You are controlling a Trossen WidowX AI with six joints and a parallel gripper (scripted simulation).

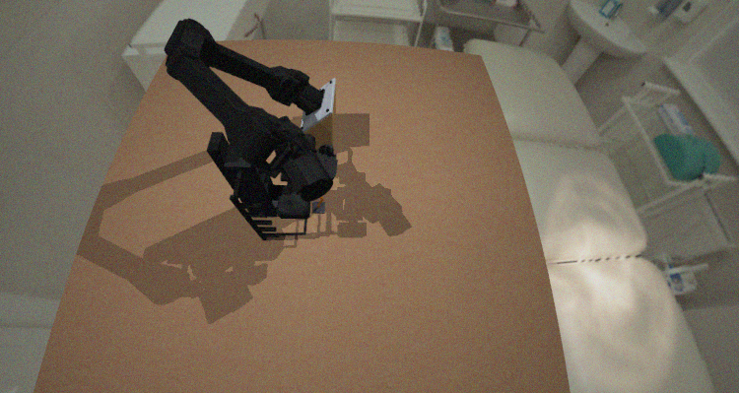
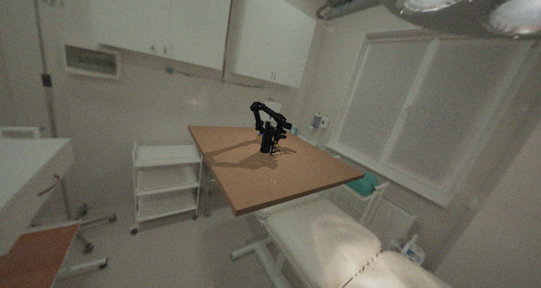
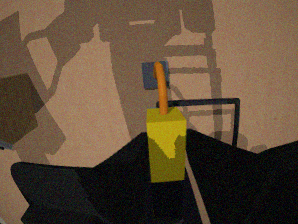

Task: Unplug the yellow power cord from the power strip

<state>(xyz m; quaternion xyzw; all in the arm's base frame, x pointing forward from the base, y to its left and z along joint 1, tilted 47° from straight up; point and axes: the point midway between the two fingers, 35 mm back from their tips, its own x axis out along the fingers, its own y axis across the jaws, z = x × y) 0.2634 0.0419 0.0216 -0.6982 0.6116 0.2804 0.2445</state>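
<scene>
clinic room all round, white cabinets and a padded couch, and the action is on the brown table (image 1: 413, 287) in the middle. the black arm is folded down over the dark power strip (image 1: 258, 220), which shows as a black frame-like block under the wrist in the top view.

wrist view now: the gripper (image 3: 165, 163) is clamped on the yellow plug (image 3: 165, 144), dark fingers pressed in on either side of it. an orange cord (image 3: 161, 88) runs up from the plug toward a small blue-grey block (image 3: 150, 75) on the table beyond. (whether the prongs are free of the strip, i cannot tell; the plug's lower end is buried between the fingers.)

by my read the grip is set and the pull-out is either on or about to be, with the release to follow.

where could this slip? if the pull runs off the socket's axis, the plug could bind and drag the whole strip across the table. a squeeze this firm on a smooth plug could also let it twist in the fingers. and if the fingers open while the arm sits low, one could still rest on cord or strip, so the let-go would not count.
</scene>
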